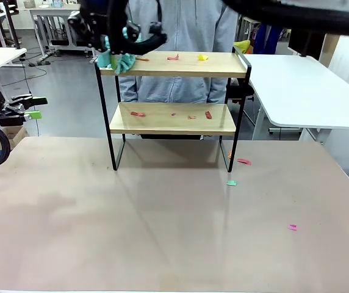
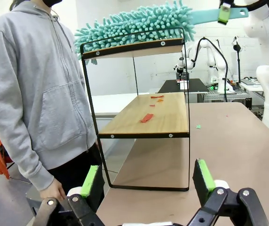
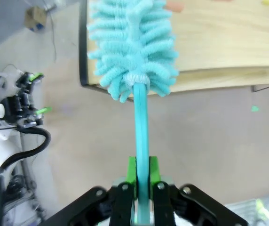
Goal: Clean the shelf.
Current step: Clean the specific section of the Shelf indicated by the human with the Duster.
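The shelf [image 1: 173, 66] stands at the table's far side, two wooden boards in a black frame. Small red and yellow scraps [image 1: 172, 57] lie on its top board and red scraps [image 1: 136, 113] on the lower board. My right gripper [image 1: 124, 36] hangs over the shelf's left end, shut on the teal handle of a fluffy duster [image 1: 117, 61]. In the right wrist view the gripper [image 3: 142, 175] clamps the handle, and the duster head [image 3: 132, 42] rests on the top board [image 3: 224, 42]. My left gripper [image 1: 27, 108] stays open at the far left; in its own view it [image 2: 146, 179] faces the shelf's end [image 2: 139, 113].
A person in a grey hoodie [image 1: 180, 24] stands right behind the shelf. Loose scraps lie on the table: a red one [image 1: 243, 161], a green one [image 1: 231, 182] and a pink one [image 1: 292, 227]. A white side table [image 1: 309, 91] stands at the right.
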`<state>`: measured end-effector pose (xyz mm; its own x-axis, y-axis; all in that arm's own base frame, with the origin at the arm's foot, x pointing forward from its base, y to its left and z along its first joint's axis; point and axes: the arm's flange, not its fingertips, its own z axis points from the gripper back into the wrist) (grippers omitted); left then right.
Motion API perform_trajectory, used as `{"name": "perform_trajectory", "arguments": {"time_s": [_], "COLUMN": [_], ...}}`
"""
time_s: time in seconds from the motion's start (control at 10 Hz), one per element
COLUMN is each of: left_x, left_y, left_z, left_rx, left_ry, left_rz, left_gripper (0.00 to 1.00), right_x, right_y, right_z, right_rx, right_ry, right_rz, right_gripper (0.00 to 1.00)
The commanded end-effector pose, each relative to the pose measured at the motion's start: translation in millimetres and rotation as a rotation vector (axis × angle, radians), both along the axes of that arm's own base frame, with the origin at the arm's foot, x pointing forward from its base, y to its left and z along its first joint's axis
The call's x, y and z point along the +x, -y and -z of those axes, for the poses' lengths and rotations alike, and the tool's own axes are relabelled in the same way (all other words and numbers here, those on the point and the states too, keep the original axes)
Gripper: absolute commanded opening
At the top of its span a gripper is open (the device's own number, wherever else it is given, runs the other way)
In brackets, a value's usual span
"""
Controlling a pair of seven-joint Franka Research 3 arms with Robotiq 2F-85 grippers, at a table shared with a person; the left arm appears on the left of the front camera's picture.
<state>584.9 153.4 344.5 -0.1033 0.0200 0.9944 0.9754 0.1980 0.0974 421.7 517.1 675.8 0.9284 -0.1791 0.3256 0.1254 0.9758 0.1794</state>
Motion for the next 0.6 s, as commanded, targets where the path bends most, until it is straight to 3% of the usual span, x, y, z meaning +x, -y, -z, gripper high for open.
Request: {"name": "perform_trajectory", "arguments": {"time_s": [0.0,0.5], "left_x": [-1,-1], "left_y": [1,1], "left_z": [-3,-3], "left_rx": [0.004,0.004], "left_ry": [0.012,0.012], "left_rz": [-0.003,-0.003], "left_gripper": [1.00,1.00], "right_x": [-19,-17], "right_y": [58,167], "right_z": [28,40], "right_rx": [0.021,0.032], "right_ry": [-0.027,-0.057], "right_rz": [-0.013,0.078], "right_gripper": [0.13,0.13]}}
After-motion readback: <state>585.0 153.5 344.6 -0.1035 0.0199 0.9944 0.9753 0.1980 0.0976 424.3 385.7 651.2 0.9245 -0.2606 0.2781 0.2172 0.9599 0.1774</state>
